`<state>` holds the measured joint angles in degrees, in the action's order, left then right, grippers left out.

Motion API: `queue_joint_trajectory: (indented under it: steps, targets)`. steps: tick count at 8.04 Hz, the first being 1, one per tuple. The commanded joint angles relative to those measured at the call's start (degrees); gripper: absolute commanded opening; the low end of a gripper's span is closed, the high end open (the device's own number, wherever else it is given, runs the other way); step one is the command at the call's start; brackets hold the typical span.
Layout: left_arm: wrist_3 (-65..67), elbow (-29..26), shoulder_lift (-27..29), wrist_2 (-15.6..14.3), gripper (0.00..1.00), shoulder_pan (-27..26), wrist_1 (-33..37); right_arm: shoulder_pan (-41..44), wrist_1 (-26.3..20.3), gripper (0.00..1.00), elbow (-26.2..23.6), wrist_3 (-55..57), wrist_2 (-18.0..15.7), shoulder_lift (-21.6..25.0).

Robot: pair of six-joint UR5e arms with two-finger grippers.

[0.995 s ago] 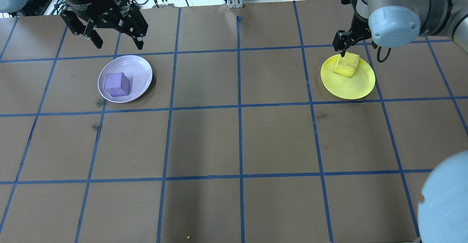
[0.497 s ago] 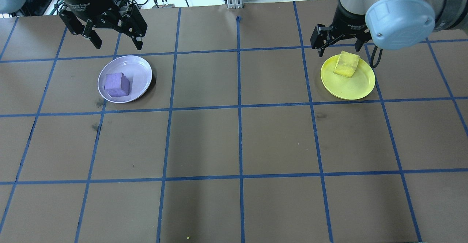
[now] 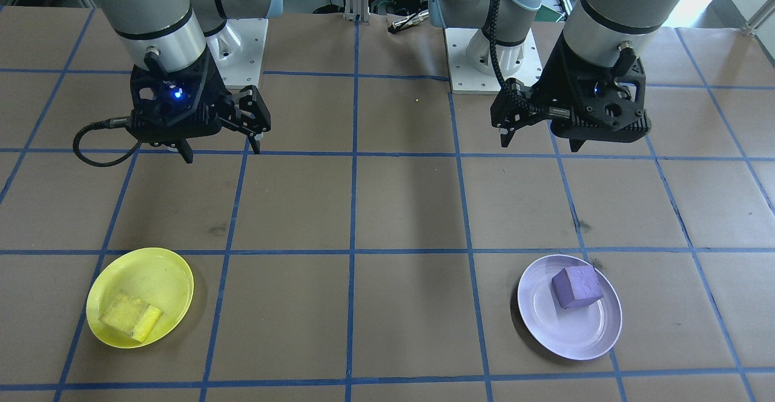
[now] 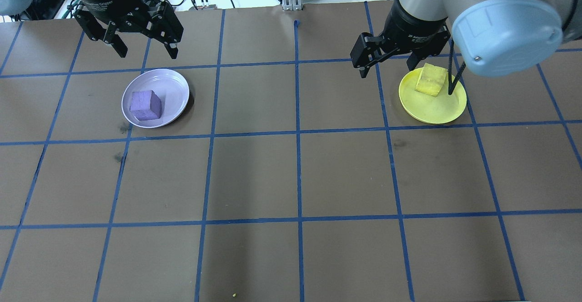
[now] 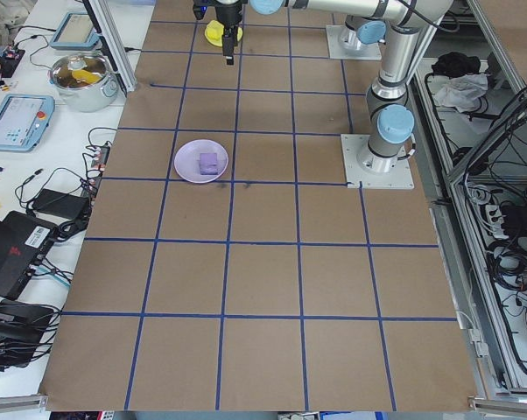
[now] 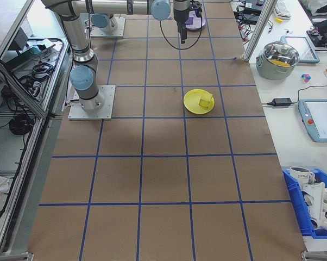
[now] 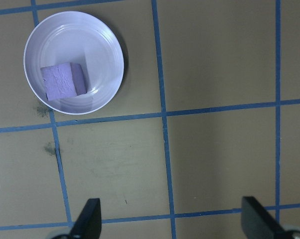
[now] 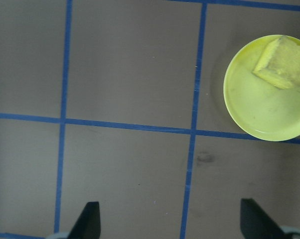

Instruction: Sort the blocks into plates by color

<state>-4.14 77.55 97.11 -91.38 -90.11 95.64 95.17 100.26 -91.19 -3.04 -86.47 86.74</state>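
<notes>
Purple block (image 4: pixel 145 105) in lavender plate (image 4: pixel 175 88), yellow block (image 4: pixel 431 80) in yellow plate (image 4: pixel 432 111). Left pincer (image 4: pixel 145 47) and right pincer (image 3: pixel 221 144) both spread wide, empty, raised above surface (image 4: pixel 291 174).

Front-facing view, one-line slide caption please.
Purple block in lavender plate, yellow block in yellow plate.

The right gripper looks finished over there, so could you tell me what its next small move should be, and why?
Probably just retreat toward its base. The yellow block already lies in the yellow plate, the purple block in the lavender plate, and the right gripper hangs open and empty.
</notes>
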Motion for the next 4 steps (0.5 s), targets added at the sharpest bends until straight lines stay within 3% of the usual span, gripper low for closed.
queue_joint_trajectory:
  steps: [1,3,4]
  targets:
    - [-0.1,0.0,0.1,0.0,1.00,0.1,-0.1,0.2,-1.9,1.00,-0.4,-6.0,1.9,1.2]
    - [0.0,0.1,0.3,0.1,1.00,0.1,-0.1,0.1,-4.5,1.00,-1.3,-5.8,0.6,1.7]
    - [0.0,-0.1,0.0,0.1,1.00,0.1,-0.1,0.2,-6.5,1.00,-1.3,-5.4,-1.8,2.3]
